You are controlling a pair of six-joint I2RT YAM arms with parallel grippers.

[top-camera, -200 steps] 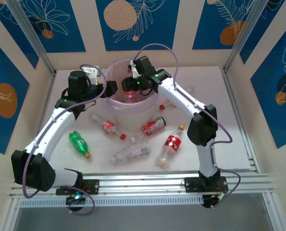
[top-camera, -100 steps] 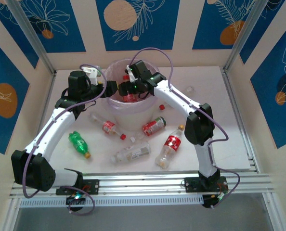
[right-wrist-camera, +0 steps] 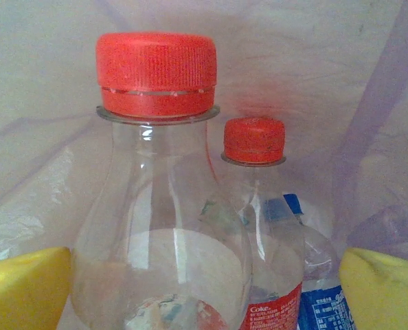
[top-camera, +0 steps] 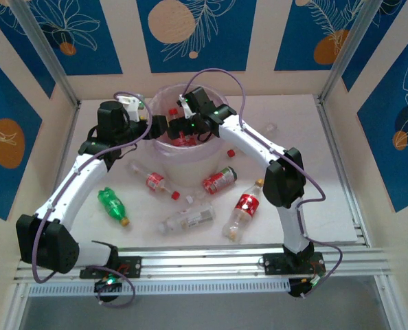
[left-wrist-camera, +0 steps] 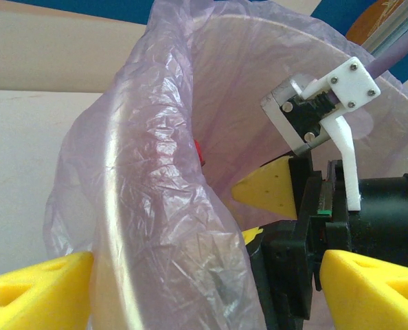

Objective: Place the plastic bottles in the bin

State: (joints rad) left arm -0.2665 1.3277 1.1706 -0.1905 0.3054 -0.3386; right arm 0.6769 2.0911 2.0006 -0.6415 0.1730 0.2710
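The bin [top-camera: 197, 152], a white pail lined with a lilac bag, stands at the back of the table. My right gripper [top-camera: 179, 126] reaches into it and is open. A clear red-capped plastic bottle [right-wrist-camera: 156, 206] stands loose between its yellow fingers [right-wrist-camera: 25, 289], beside a Coke-labelled bottle [right-wrist-camera: 266, 234] and a blue-labelled one [right-wrist-camera: 321, 306]. My left gripper [top-camera: 156, 128] is open, its fingers [left-wrist-camera: 32, 289] either side of the bin's bagged left wall [left-wrist-camera: 156, 227]. On the table lie a green bottle [top-camera: 111, 204], a pale-labelled one [top-camera: 188, 218] and three red-labelled ones [top-camera: 242, 208].
Two red caps, each on a lying bottle, show beside and in front of the bin. The clear base of a lying bottle shows at the back right. In the left wrist view the right gripper [left-wrist-camera: 307, 206] hangs close inside the bin. The aluminium rail [top-camera: 204, 261] runs along the near edge.
My right gripper has opened, letting go of the red-capped bottle. The left arm has not moved.
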